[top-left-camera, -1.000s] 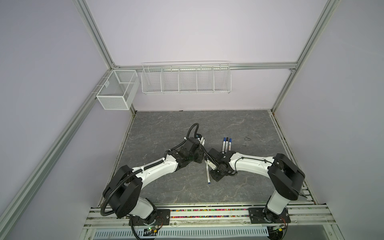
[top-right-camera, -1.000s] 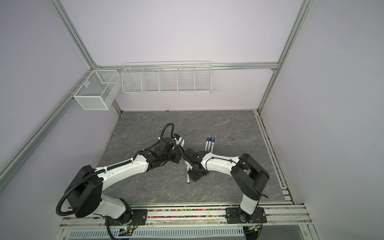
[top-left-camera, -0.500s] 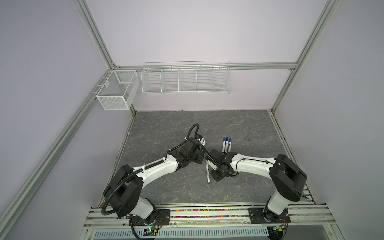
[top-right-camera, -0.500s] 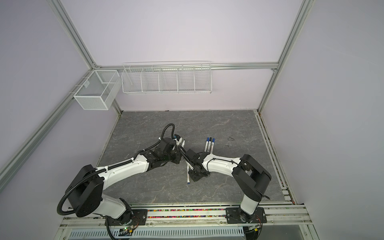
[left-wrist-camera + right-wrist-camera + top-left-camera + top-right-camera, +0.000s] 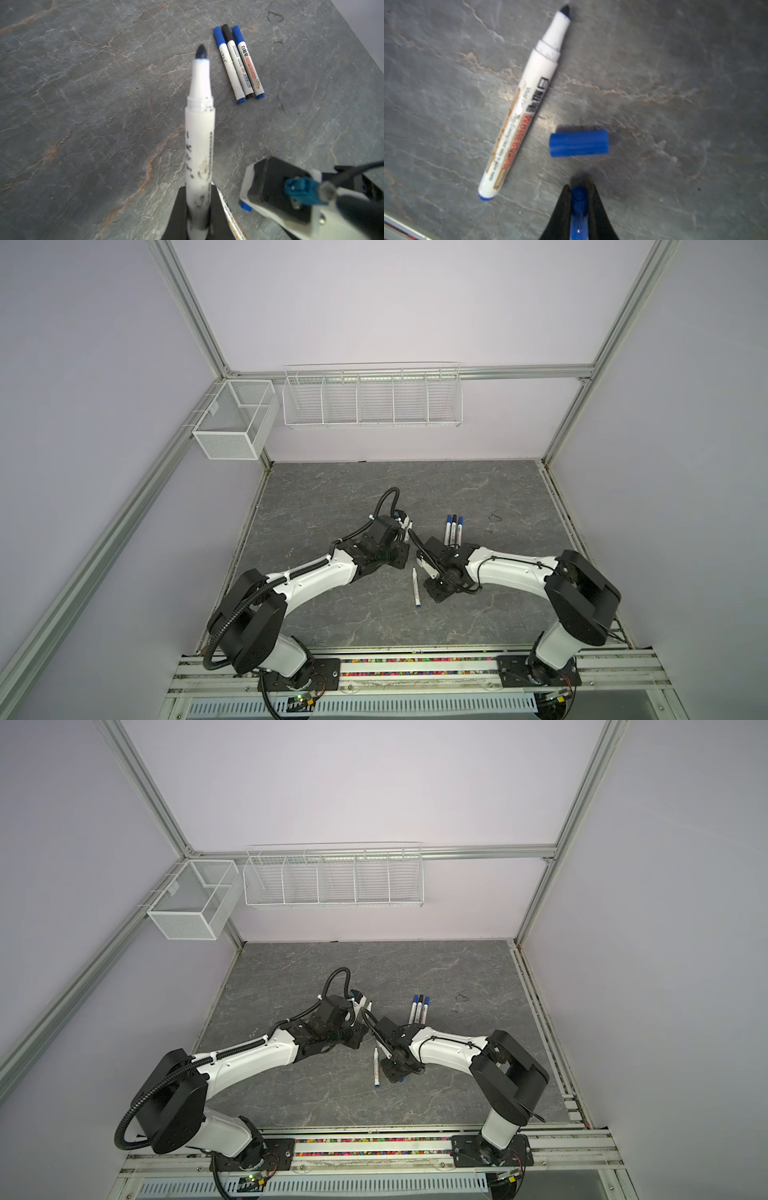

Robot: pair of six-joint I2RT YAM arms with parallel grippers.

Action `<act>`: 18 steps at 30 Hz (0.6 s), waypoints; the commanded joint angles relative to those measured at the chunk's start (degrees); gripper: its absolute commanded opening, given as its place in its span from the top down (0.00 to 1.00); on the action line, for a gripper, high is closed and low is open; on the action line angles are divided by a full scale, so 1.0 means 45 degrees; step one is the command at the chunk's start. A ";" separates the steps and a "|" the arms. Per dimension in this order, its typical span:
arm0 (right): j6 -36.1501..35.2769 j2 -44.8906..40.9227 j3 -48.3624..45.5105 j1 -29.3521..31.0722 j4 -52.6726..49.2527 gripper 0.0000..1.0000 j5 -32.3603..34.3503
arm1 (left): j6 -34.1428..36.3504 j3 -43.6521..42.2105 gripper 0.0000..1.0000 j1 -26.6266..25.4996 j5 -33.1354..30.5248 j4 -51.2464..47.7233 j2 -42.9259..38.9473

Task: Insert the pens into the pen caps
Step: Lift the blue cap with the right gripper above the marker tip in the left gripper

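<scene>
Lilac walls (image 5: 374, 302) enclose the grey veined bench (image 5: 332, 497). Mid-bench, the left gripper (image 5: 198, 194) clenches an uncapped white marker pen (image 5: 198, 133). The right gripper (image 5: 579, 190) grasps a short blue plastic cap (image 5: 578, 218) beside a loose blue cap (image 5: 579, 143).

The right gripper (image 5: 579, 189) pinches a blue cap (image 5: 578, 212) (loose cap (image 5: 579, 143) and uncapped pen (image 5: 521, 108) nearby).

Under my left tool (image 5: 197, 209) spreads the grey veined table (image 5: 332, 497). Beyond it, evenly lit lilac walls (image 5: 374, 302) in aluminium framing (image 5: 519, 372) carry a long wire basket (image 5: 372, 398) and a boxy mesh basket (image 5: 232, 423).
</scene>
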 commanded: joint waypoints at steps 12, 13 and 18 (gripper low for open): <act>0.2741 -0.4550 0.0018 -0.3759 0.4143 0.85 -0.2924 | 0.1820 0.0014 1.00 -0.0799 0.2796 0.0523 -0.0217; 0.2814 -0.4488 0.0112 -0.3802 0.4387 0.85 -0.2930 | 0.1865 0.0048 1.00 -0.0867 0.2844 0.0505 -0.0221; 0.3156 -0.4115 0.0407 -0.3816 0.5430 0.85 -0.2732 | 0.1904 0.0129 1.00 -0.0955 0.3059 0.0444 -0.0272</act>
